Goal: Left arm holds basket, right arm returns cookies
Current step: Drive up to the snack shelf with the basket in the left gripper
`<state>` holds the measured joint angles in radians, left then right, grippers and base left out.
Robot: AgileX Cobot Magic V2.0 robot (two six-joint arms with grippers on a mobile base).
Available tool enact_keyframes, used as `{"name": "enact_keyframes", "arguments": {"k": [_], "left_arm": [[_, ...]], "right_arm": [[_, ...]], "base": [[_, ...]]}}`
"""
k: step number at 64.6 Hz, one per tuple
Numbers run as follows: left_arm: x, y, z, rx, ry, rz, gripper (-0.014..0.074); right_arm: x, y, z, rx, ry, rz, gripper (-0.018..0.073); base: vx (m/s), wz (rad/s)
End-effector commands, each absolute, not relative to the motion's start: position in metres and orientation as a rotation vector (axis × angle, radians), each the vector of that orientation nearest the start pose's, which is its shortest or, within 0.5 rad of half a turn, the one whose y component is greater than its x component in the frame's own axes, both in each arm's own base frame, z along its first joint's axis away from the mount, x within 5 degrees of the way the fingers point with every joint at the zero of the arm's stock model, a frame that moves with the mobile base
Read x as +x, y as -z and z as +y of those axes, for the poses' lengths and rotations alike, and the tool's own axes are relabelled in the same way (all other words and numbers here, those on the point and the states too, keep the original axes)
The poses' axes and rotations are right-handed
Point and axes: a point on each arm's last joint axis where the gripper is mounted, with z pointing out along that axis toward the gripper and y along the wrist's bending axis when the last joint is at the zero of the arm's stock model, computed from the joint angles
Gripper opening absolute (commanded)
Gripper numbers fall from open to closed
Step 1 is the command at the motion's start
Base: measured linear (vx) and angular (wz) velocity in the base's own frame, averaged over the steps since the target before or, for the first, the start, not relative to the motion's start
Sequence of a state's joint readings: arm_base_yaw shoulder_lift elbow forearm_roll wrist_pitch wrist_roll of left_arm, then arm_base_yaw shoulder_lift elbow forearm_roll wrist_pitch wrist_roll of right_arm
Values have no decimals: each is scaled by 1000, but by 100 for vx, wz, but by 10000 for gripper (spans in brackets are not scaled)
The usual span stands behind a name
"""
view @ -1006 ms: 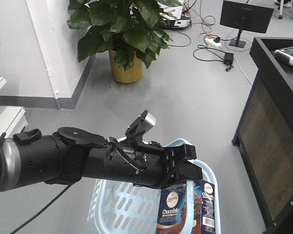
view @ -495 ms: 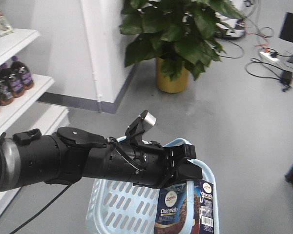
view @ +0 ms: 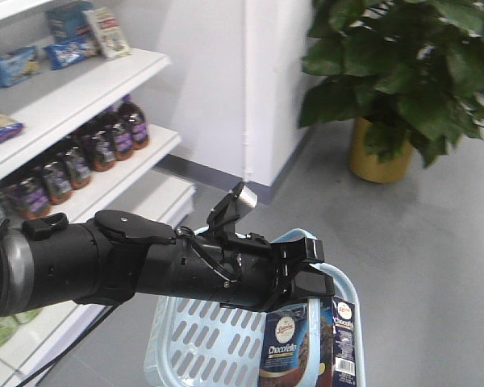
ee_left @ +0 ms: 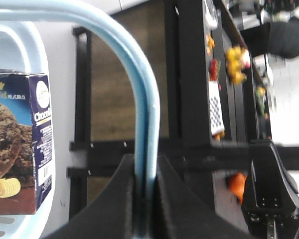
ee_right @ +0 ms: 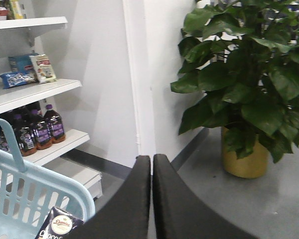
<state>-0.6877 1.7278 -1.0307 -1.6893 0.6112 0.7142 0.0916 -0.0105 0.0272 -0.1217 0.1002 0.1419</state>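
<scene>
Exterior front-facing view is showing the cookies (view: pixel 305 348) standing upright inside the basket (view: pixel 195 347), at 5 o'clock in the picture, exactly where they were standing a second ago. The left arm (view: pixel 137 266) is holding its pose too, with the left gripper (view: pixel 306 276) sitting over the basket's far rim. What is changing is the background: the plant (view: pixel 411 72) is sliding from 12 o'clock to 2 o'clock, the dark cabinet and monitor are dropping out, and shelves (view: pixel 97 89) carrying bottles (view: pixel 105 145) are coming in at 9 o'clock. Probably the base is turning toward the shelves, so the return is nearing but not yet beginning. Left wrist view is adding what the front one is hiding: the left gripper is clamping the basket's handle (ee_left: pixel 148 109). Right wrist view alone is showing the right gripper (ee_right: pixel 152 167), its jaws pressing together on nothing.
</scene>
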Motion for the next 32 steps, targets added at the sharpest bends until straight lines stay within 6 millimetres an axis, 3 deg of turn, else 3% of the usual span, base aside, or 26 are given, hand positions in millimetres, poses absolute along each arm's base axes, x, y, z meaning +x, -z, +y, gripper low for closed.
{"name": "enact_keyframes", "arguments": {"k": [1, 32], "left_arm": [[244, -268, -274, 36, 1691, 2331, -6], [244, -268, -274, 36, 1691, 2331, -6]], "right_arm": [[56, -202, 5, -60, -79, 1516, -8], [56, -202, 5, -60, -79, 1516, -8]], "base": [[23, 51], [21, 72]]}}
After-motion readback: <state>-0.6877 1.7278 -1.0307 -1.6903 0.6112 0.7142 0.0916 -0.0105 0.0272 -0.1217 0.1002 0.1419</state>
